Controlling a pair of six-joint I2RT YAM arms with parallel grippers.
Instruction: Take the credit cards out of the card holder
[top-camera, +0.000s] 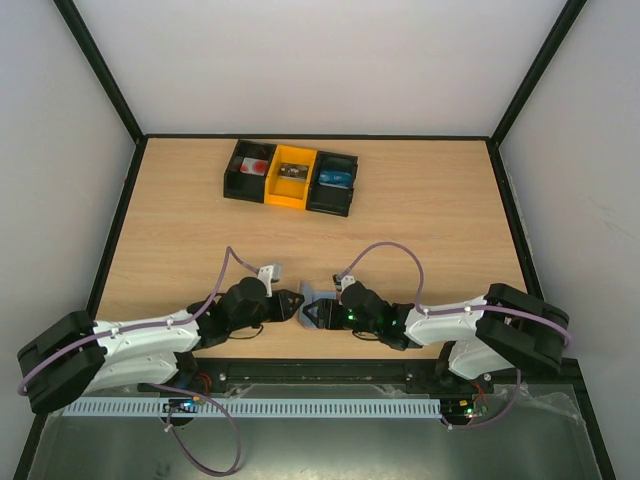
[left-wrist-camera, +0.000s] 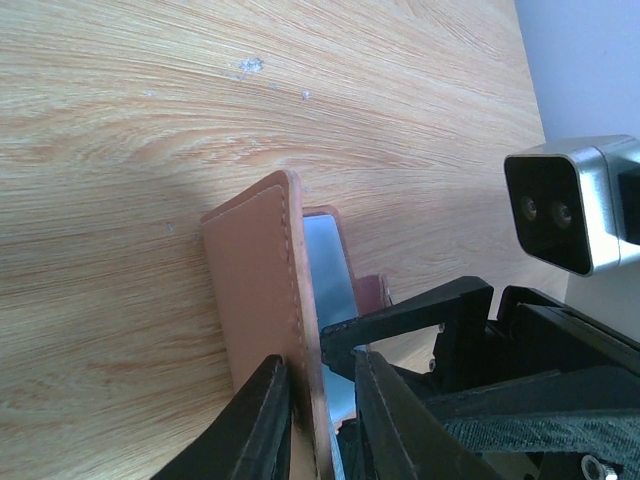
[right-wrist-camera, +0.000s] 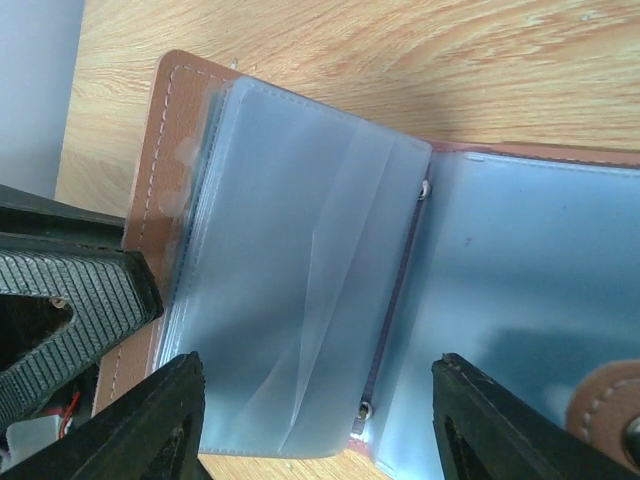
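- We see the card holder (top-camera: 316, 300) spread open like a book over the near part of the worktop (top-camera: 420, 220). Its clear plastic sleeves (right-wrist-camera: 300, 260) are fanned between the two brown covers.
- The left gripper (left-wrist-camera: 320, 365) is on the card holder's left. Its jaws are closing on the stitched brown cover (left-wrist-camera: 255, 270), one on each face.
- The right gripper (right-wrist-camera: 318, 365) is on the card holder's right, its jaws wide apart and gripping nothing.
- A brown snap tab (right-wrist-camera: 610, 410) sits at the card holder's right edge.
- Well beyond the card holder, three bins stand touching in a row: left black bin (top-camera: 243, 192), orange bin (top-camera: 285, 198), right black bin (top-camera: 330, 207).
- A reddish thing (top-camera: 256, 166) lies in the left black bin and a blue thing (top-camera: 338, 178) in the right black bin, both too small for us to name.
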